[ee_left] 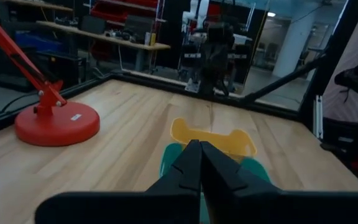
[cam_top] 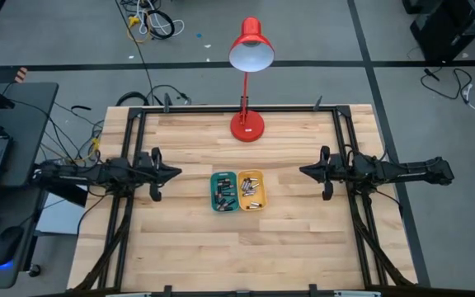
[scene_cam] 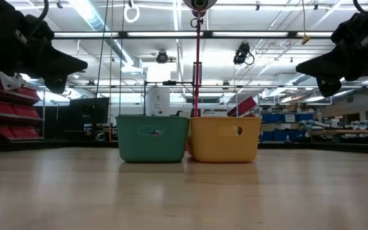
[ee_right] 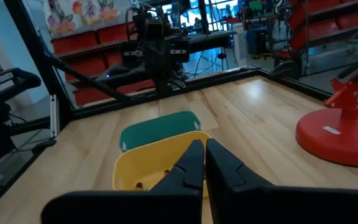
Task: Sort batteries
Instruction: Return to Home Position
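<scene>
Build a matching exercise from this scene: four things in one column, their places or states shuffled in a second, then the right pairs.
Column one:
1. teal bin
2. yellow bin
3. red lamp
4. left end effector

Column two:
A. raised off the table, shut
B. holds batteries, nearer the right end effector
C. stands apart from both bins
D. holds batteries, nearer the left end effector

Pairs: 1-D, 2-B, 3-C, 4-A
</scene>
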`<state>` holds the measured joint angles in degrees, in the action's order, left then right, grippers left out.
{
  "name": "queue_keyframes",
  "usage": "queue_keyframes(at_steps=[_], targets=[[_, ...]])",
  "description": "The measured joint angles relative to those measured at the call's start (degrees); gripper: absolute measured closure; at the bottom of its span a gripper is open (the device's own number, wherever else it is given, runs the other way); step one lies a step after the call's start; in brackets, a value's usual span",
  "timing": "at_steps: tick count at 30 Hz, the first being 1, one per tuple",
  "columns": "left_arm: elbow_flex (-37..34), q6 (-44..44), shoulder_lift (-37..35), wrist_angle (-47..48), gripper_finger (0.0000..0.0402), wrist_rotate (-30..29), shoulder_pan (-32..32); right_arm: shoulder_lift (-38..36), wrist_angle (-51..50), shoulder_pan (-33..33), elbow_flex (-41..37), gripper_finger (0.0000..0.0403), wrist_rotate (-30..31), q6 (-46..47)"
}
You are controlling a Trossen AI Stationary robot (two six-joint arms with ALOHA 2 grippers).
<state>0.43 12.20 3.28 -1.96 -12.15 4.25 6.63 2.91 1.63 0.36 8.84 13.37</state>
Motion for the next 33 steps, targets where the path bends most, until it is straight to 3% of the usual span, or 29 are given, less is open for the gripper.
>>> queue_keyframes(at_steps=[33], targets=[[-0.02,0.03,1.67,-2.84,0.0379,0.25,0.0,0.0,0.0,0.0,0.0,0.04,-0.02,0.0]])
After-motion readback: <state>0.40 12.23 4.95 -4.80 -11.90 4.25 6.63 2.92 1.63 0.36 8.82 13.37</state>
